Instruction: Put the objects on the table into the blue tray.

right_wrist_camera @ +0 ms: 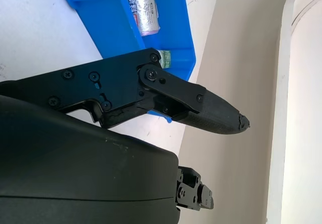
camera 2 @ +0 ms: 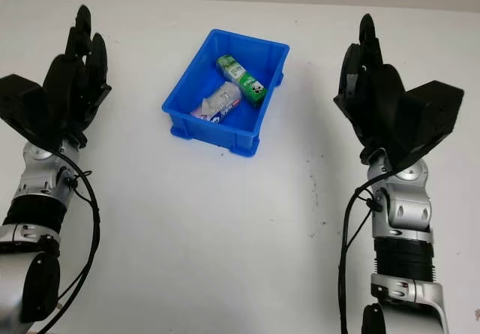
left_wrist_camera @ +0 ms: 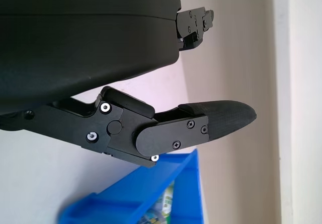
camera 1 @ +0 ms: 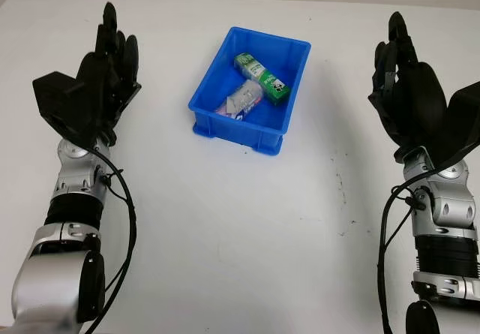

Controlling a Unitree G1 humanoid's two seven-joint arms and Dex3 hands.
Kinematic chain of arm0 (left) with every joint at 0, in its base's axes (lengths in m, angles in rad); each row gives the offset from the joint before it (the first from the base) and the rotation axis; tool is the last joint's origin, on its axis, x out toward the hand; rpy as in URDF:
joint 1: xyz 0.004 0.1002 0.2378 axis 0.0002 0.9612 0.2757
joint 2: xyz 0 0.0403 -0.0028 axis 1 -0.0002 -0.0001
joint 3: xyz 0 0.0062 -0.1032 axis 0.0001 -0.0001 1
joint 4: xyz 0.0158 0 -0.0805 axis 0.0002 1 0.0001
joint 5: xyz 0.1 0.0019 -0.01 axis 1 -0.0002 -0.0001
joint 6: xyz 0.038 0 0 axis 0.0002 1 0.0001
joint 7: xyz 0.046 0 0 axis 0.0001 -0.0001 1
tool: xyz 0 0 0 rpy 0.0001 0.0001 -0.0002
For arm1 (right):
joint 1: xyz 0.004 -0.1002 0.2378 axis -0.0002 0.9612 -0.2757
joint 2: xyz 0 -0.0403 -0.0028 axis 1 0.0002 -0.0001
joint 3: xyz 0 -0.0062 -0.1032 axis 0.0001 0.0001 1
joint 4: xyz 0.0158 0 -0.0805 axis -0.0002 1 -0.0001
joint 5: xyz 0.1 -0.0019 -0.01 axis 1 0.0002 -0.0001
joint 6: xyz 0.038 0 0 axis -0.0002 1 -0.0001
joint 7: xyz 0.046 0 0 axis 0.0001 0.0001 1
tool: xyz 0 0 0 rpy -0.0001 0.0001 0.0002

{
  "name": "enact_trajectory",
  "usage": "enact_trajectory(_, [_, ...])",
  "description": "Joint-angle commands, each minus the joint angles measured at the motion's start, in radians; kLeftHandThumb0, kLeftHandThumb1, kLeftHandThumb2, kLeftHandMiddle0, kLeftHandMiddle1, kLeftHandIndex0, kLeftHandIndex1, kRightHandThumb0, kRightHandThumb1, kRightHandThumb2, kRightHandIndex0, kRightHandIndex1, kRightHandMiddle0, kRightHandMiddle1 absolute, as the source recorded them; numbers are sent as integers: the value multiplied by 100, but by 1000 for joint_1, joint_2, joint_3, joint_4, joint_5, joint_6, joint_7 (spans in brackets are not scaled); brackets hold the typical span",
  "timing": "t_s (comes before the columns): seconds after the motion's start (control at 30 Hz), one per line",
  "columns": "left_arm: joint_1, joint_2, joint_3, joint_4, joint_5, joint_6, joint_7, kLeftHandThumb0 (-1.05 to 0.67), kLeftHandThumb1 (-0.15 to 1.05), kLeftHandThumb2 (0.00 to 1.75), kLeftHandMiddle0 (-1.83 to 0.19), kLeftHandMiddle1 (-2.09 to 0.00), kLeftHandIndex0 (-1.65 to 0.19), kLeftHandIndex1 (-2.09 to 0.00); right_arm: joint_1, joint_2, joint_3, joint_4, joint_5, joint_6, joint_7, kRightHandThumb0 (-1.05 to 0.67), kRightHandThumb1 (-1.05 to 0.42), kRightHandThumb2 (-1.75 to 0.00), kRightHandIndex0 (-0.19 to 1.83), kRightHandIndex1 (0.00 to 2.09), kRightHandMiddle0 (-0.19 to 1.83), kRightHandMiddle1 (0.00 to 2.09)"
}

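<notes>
Blue tray (camera 1: 206, 101) sits mid-table, nearer the far edge, w/ bare white table (camera 1: 240, 229) on all sides. Inside: green carton (camera 1: 261, 78) along the far-right wall, silver tube (camera 1: 241, 99) beside it. Left hand (camera 1: 101, 75) raised well left of tray, open, holding nothing. Right hand (camera 1: 409, 86) raised well right of tray, likewise open, empty.

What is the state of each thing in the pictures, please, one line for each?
blue tray: upright on the table, holding two items.
green box: lying inside the tray, along its right wall.
silver packet: lying inside the tray, beside the green box.
left hand: open, raised left of the tray, holding nothing.
right hand: open, raised right of the tray, holding nothing.
</notes>
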Motion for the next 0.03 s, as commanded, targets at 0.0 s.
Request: enact_trajectory(0.0, [24,-5,10,-29,-11,3,-7,-75,105,62,19,0,19,0,-3,8,4,-12,2,5,-3,-69,-105,-82,-19,0,-19,0])
